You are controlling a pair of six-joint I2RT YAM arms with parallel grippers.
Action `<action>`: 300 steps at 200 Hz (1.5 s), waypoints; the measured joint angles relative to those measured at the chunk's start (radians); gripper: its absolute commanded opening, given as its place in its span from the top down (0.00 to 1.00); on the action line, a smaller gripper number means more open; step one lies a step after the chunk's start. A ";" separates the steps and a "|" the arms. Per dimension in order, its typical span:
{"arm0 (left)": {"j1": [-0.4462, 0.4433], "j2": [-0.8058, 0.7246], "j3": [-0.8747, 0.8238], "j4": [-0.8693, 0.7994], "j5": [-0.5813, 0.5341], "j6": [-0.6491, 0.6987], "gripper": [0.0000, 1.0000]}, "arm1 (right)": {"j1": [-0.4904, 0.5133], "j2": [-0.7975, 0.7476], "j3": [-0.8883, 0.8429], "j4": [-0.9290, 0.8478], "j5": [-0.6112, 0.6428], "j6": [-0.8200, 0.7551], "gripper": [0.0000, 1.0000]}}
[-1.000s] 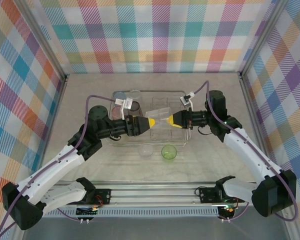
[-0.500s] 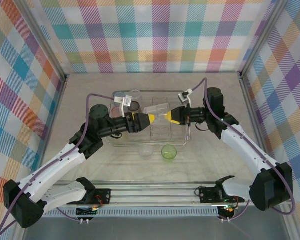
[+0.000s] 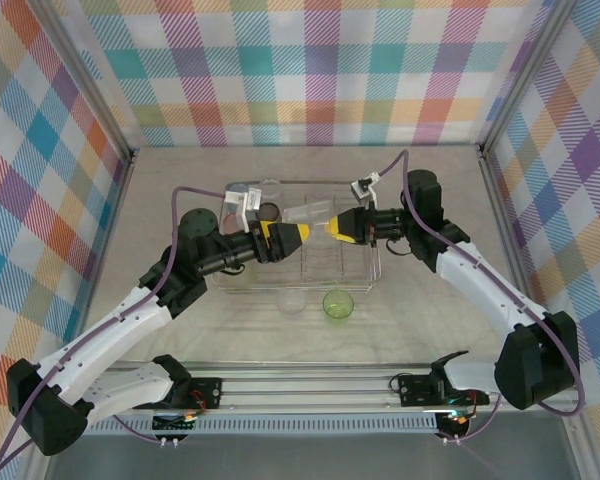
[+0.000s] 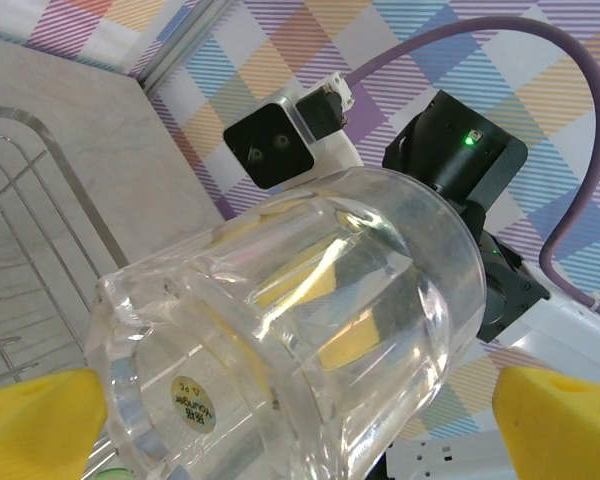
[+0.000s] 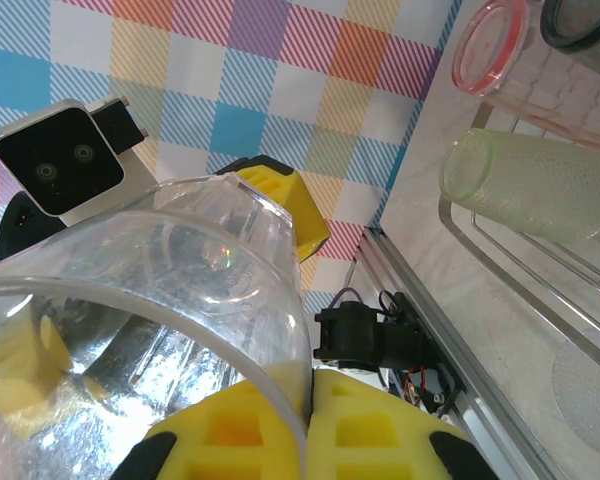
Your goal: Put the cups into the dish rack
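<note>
Pinching the clear cup [image 3: 312, 212] only by its rim wall is the risk. My right gripper [image 3: 332, 228] is clamped on that thin, slick plastic, so the cup could pivot or slip and fall onto the dish rack [image 3: 372, 270] beneath it. My left gripper [image 3: 304, 234] stands wide apart, flanking the cup's base. Both arms reach inward and meet over the rack.

Change since the earlier frames: the clear cup [image 3: 311, 211], pinched at its rim by the right gripper [image 3: 332, 228], has shifted leftward and toward the far edge of the dish rack [image 3: 372, 268]. The left gripper [image 3: 298, 233], jaws spread, has followed it, and the two yellow tips now stand closer together.
</note>
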 measured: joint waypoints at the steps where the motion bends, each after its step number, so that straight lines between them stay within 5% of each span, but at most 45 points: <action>1: 0.000 -0.001 0.000 -0.001 -0.001 0.000 0.00 | 0.000 0.000 0.000 0.000 0.000 0.000 1.00; 206: -0.061 -0.110 0.045 -0.247 -0.054 0.160 0.00 | 0.066 -0.080 0.024 -0.196 -0.019 -0.206 1.00; 257: -0.056 -0.076 0.045 -0.181 0.021 0.140 0.01 | 0.066 -0.066 0.028 -0.153 -0.044 -0.187 1.00; 300: -0.056 -0.036 0.043 -0.124 0.068 0.100 0.11 | 0.077 -0.026 0.035 -0.093 -0.056 -0.152 1.00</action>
